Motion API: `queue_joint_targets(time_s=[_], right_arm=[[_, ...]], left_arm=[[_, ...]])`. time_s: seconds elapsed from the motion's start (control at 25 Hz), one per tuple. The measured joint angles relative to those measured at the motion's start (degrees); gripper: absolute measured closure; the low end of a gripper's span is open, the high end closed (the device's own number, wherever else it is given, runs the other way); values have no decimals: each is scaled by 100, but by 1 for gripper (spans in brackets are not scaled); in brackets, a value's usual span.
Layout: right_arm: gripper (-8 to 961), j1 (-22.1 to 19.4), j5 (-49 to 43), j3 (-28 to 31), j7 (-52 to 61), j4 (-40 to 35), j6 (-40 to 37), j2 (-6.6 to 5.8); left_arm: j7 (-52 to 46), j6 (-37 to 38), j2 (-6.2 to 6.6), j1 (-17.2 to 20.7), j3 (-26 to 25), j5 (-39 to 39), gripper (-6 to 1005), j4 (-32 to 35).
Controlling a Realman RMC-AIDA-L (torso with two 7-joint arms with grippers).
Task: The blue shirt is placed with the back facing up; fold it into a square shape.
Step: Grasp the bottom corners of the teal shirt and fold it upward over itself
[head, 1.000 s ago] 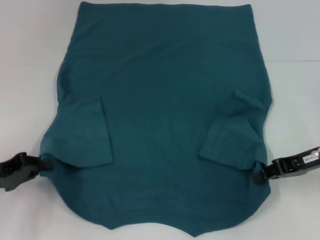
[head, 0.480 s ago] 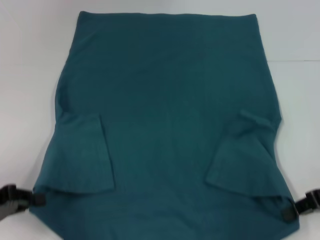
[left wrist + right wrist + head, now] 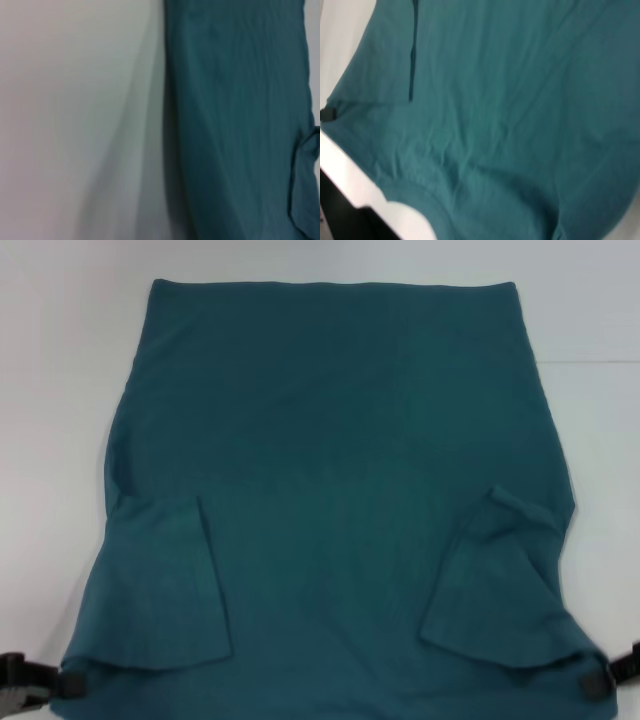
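Drawn nearer and lower than a second ago: blue shirt (image 3: 330, 490), back up on the white table (image 3: 60, 360), sleeves folded in. Left gripper (image 3: 62, 682) pinching the near left edge, right gripper (image 3: 598, 682) pinching the near right; both slipped almost out of view.

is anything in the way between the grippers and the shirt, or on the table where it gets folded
Nothing visible. The left gripper and right gripper each already meet a near corner of the blue shirt, and the white table shows nothing else.
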Motion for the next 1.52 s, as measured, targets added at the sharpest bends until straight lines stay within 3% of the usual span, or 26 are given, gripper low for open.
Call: queue_joint_targets(time_s=[0.36, 0.6, 0.72, 0.96, 1.16, 1.52], right_arm=[[851, 344, 135, 1267, 68, -10, 558, -40], [842, 630, 412, 1300, 207, 40, 1311, -6], [837, 803, 413, 1284, 227, 58, 1761, 51], [828, 1079, 477, 1200, 235, 65, 2761, 203], [821, 1332, 475, 638, 235, 295, 4132, 344], [807, 1650, 446, 14, 235, 799, 5652, 437]], left_arm=[[-407, -994, 53, -847, -29, -100, 924, -441], [-790, -1938, 305, -1656, 86, -56, 922, -1134], [-976, -2422, 367, -1965, 272, -50, 922, -1277], [-1205, -3459, 383, -2445, 672, -46, 920, -1491], [-1214, -4478, 230, -2663, 953, -64, 919, -1659], [-1217, -5955, 153, -3002, 1633, -43, 916, -2116]])
